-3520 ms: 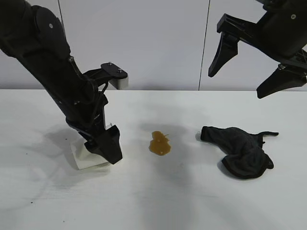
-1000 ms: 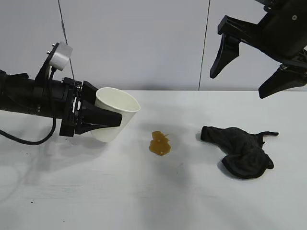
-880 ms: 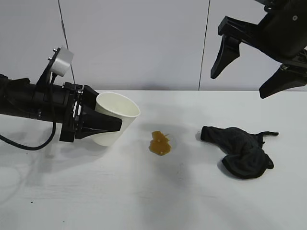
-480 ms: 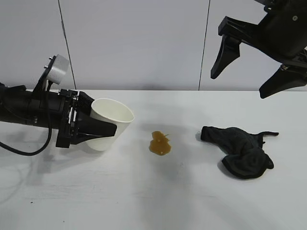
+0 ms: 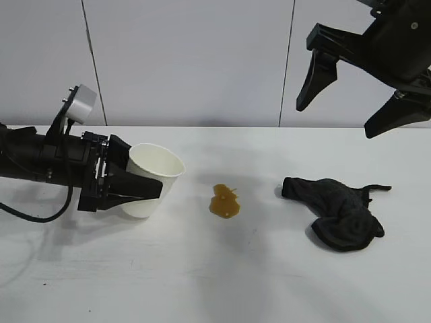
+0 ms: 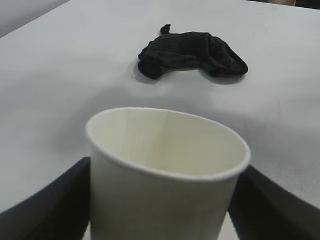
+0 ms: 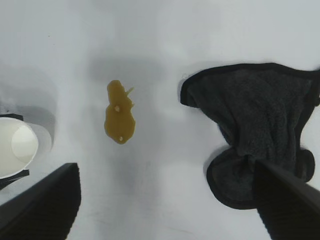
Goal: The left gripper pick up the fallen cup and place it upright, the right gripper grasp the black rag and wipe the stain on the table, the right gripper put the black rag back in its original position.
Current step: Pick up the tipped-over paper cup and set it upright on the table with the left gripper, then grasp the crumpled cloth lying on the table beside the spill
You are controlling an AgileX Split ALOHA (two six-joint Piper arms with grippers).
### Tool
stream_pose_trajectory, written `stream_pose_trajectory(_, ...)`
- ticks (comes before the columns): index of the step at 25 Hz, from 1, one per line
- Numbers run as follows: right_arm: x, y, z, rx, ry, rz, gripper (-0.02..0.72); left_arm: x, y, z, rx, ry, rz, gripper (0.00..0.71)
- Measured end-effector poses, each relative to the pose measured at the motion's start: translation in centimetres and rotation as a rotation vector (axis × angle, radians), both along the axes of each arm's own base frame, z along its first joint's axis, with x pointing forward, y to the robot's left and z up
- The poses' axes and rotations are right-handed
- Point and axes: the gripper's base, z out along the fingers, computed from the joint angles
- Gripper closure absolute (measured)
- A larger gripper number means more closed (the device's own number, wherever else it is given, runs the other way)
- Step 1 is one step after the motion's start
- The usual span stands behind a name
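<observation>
— Looking at the left arm first: how does it lie?

— Nearly flat. It reaches in low from the table's left side, and the left gripper [image 5: 138, 191] has its two fingers clamped on either side of the cup [image 5: 149, 180]. The grey-white block [image 5: 80, 103] sticks up from the wrist.

— And the cup, is it upright?

— Close to it. The mouth faces up and leans a little toward the middle of the table [image 5: 215, 282]; the base is at the surface, though I can't tell whether it rests fully on it. The left wrist view shows the cup [image 6: 165, 175] empty, with a dark finger on each side of its wall.

— Where is the right arm?

— High above the table's right side. The right gripper [image 5: 343, 101] hangs there with its claw fingers spread wide, holding nothing (the right wrist view looks straight down between them).

— What lies below it?

— The rag [image 5: 337, 212], bunched on the table right of centre, its thin strip pointing right. The stain [image 5: 224, 202] sits between cup and rag, apart from both, somewhat nearer the cup. From the right wrist, stain [image 7: 119, 119] and rag [image 7: 255, 125] show the same bare gap between them.
</observation>
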Motion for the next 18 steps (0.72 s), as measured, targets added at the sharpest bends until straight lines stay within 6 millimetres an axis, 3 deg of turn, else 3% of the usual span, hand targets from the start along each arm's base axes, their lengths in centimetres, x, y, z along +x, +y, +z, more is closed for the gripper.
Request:
stream_pose_trajectory(3, 0.0, 0.0, 0.0, 0.000, 0.004, 0.001, 0.064, 0.0, 0.1, 0.0, -0.003, 0.015, 0.007, 0.051)
stream_pose_trajectory(8, -0.2, 0.0, -0.1, -0.002, 0.028, 0.008, 0.064, 0.3, 0.6, 0.6, -0.043, 0.176, 0.080, 0.022)
stream_pose_trajectory(13, -0.3, 0.0, -0.2, -0.003, 0.039, 0.012, 0.064, 0.9, 2.9, 4.7, -0.115, 0.380, 0.221, 0.016)
stream_pose_trajectory(18, -0.4, 0.0, -0.2, -0.004, 0.052, 0.016, 0.064, 0.6, 3.7, 9.2, -0.019, 0.551, 0.424, 0.017)
